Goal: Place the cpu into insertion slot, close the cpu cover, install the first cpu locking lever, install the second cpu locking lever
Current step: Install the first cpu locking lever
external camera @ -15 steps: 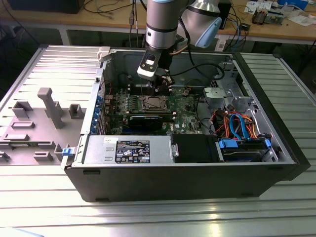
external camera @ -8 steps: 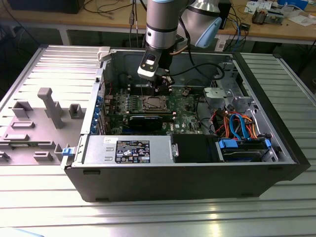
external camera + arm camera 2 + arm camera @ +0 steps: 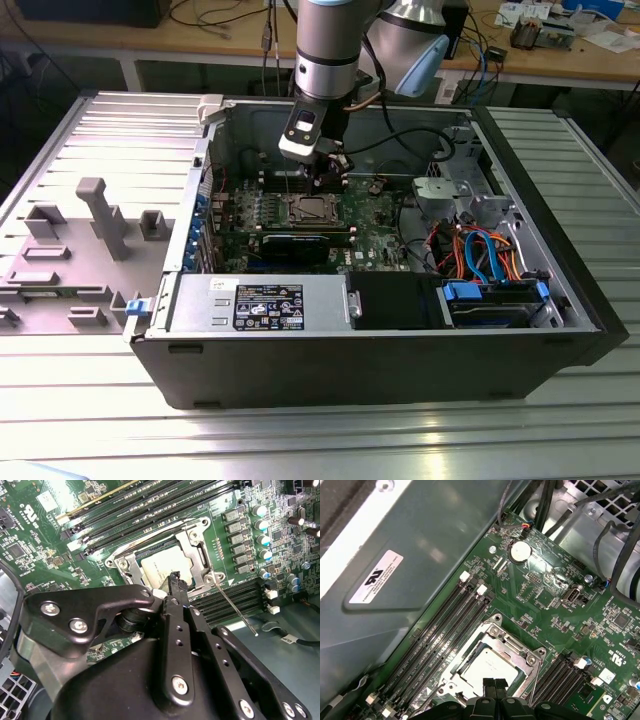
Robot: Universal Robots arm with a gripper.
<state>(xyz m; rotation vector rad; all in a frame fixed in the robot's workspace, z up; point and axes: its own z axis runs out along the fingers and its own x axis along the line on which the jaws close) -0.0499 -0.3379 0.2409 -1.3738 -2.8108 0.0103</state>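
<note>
The cpu (image 3: 165, 565) (image 3: 489, 666) lies flat in the insertion slot (image 3: 305, 208) on the green motherboard, its silvery top showing. The cpu cover (image 3: 194, 539) (image 3: 514, 649) is folded down around it as a silver frame. A thin wire locking lever (image 3: 235, 607) (image 3: 534, 686) sticks out free from one corner of the socket, across the memory slots. My gripper (image 3: 322, 178) (image 3: 176, 578) (image 3: 495, 684) hangs just above the socket's edge, its black fingertips together and shut with nothing between them.
Long memory slots (image 3: 445, 630) run along both sides of the socket. In the open case are a black graphics card (image 3: 300, 243), a power supply box (image 3: 262, 303), orange and blue cables (image 3: 480, 250) and a drive bay (image 3: 490, 300). A grey fixture tray (image 3: 70, 250) lies at the exterior view's left.
</note>
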